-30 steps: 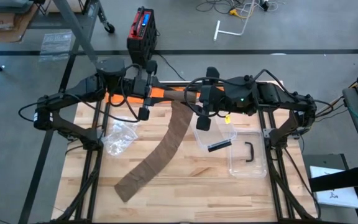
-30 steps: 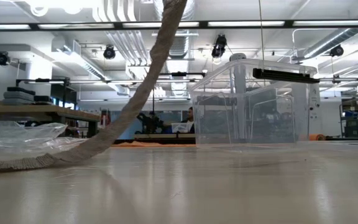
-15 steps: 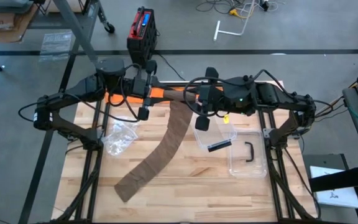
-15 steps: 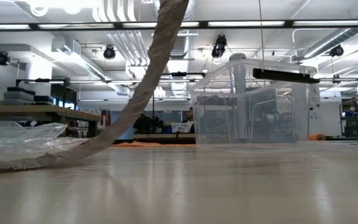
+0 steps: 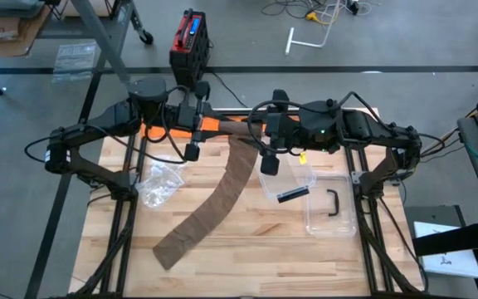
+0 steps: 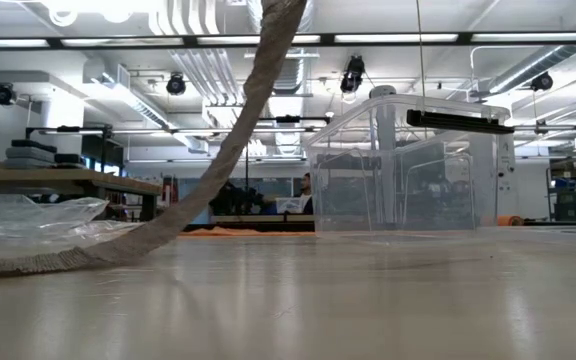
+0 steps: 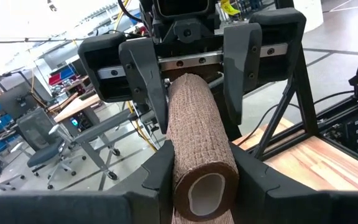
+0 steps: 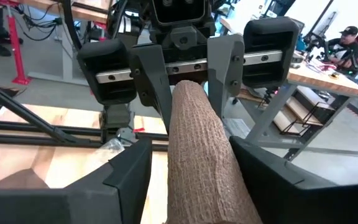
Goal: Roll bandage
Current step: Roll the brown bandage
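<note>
Bandage roll: held in the air over the worktop's far edge, between both arms.
Left gripper: clamped on the roll's end.
Right gripper: fingers straddle the roll; contact unclear.
Loose tail: trails onto the worktop; its upper end is cut off in the low view.

- one bandage, partly rolled
- two grippers: left, right
- one clear bin
- one crumpled plastic bag
- one red box on the floor
</note>
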You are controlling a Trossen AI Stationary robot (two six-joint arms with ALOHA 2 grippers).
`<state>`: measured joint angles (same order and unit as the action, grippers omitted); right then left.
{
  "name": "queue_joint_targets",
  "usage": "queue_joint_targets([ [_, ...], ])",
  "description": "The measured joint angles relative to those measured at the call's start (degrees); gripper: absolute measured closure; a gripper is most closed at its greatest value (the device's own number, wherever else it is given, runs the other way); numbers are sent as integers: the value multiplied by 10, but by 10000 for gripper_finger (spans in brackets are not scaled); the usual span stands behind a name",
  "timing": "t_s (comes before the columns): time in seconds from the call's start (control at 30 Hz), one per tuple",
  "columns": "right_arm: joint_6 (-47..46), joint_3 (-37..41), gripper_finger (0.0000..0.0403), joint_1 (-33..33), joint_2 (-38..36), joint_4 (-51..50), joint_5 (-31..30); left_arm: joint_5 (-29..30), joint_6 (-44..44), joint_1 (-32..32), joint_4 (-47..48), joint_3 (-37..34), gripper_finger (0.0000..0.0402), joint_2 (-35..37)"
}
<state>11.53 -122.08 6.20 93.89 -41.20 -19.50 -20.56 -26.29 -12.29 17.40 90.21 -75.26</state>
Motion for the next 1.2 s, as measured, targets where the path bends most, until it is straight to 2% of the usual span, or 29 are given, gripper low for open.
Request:
queue_joint_targets([
  [0.37, 11, 0, 290, 0, 0, 2, -25, 0, 34, 0, -9, 0, 286, 0],
  [0.53, 10, 0, 288, 0, 1, 1, -31, 20, 64, -1, 4, 0, 275, 5],
  [0.63, 11, 0, 279, 0, 2, -1, -54, 52, 65, -11, 18, 0, 249, 12],
  [0.77, 10, 5, 284, -2, 1, -1, -72, 50, 72, -45, 34, 0, 203, 15],
  [0.87, 13, 16, 291, -3, 1, 1, -99, 26, 78, -86, 47, 0, 168, 9],
  [1.07, 6, 102, 288, -27, -28, 75, -94, -100, 82, -167, -1, -37, 111, -2],
  [1.2, -11, 207, 292, -53, -79, 165, -75, -106, 60, -195, -22, -75, 91, -4],
])
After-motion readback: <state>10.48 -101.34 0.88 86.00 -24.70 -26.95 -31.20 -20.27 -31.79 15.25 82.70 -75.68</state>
